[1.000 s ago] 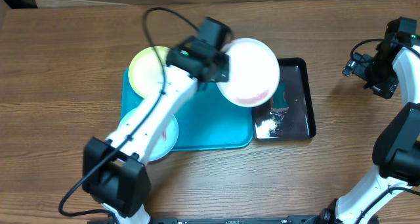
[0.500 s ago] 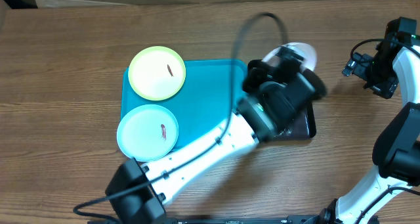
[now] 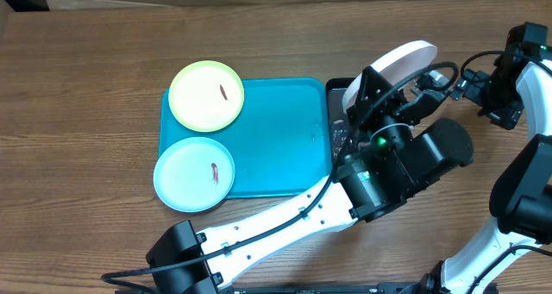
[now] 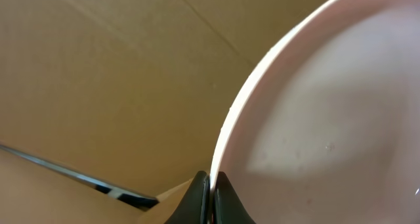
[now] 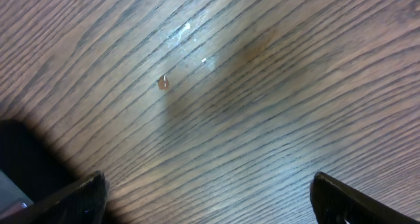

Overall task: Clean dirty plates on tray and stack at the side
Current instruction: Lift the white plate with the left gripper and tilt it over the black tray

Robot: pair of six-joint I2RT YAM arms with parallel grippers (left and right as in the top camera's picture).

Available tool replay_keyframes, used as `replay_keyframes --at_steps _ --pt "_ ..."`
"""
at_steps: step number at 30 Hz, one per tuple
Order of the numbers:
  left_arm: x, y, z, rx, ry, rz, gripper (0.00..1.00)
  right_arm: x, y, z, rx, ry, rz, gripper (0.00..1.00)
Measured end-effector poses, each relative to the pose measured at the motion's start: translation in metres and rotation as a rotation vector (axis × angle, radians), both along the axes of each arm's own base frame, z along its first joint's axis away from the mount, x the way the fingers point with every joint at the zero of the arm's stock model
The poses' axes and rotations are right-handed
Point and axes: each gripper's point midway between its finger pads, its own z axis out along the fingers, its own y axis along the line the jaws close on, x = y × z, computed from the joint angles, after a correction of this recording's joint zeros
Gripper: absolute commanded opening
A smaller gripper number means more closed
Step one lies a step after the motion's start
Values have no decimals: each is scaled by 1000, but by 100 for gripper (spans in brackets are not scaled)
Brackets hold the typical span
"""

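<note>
Wooden table [image 3: 86, 113]; apparently black tray [image 3: 337, 89]

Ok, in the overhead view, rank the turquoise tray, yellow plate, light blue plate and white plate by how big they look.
1. turquoise tray
2. yellow plate and light blue plate, alike
3. white plate, tilted in the left claw, so it shows narrow; nearer the camera, so unsure

Robotics lab bench. Two white-and-black arms [image 3: 285, 216] with exposed cables [image 3: 473, 67] stand at a bare wood-grain table [image 3: 86, 87]. Plain cardboard [image 4: 98, 73] backs it. Smeared plates [image 3: 206, 96] lie on a plastic tray [image 3: 276, 139].
</note>
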Motion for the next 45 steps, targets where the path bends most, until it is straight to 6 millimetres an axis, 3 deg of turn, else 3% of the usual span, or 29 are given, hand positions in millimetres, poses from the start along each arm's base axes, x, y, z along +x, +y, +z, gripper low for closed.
replay_keyframes --at_steps 37,40,45 --pt "-1 1 1 20 -3 8 4 0 0 0 1 1 0 100" --pt "-1 2 -5 5 13 4 4 0 0 0 0 0 0 100" --pt "4 4 -41 -27 147 -57 4 0 0 0 0 0 0 100"
